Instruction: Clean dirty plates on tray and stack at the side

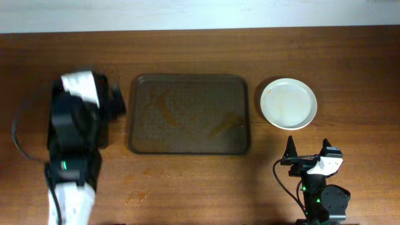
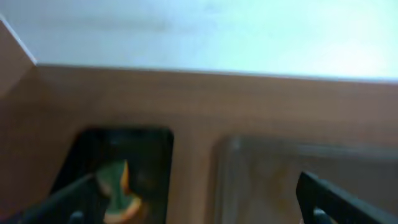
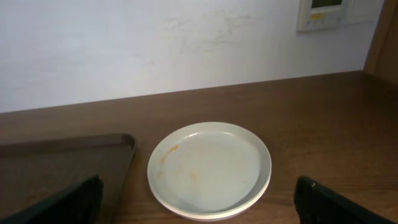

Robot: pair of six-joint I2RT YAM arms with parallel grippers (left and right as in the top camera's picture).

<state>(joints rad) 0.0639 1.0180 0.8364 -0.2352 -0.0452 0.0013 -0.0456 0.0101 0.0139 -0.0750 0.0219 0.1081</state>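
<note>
Overhead is evenly lit, slightly dim and warm, and sharp except for the left arm (image 1: 74, 134), which is smeared by motion blur; the tray (image 1: 187, 125) shows a faint sheen, not hard glare. Left wrist view is soft across the whole frame, with the wall (image 2: 217, 31) blown out to bluish white. Right wrist view is crisp under diffuse light, the plates (image 3: 209, 168) casting a thin soft shadow on the table (image 3: 323, 124).

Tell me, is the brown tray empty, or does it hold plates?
Empty of plates. In the overhead view the tray shows only orange-brown smears; the plates sit on the table beside it.
</note>
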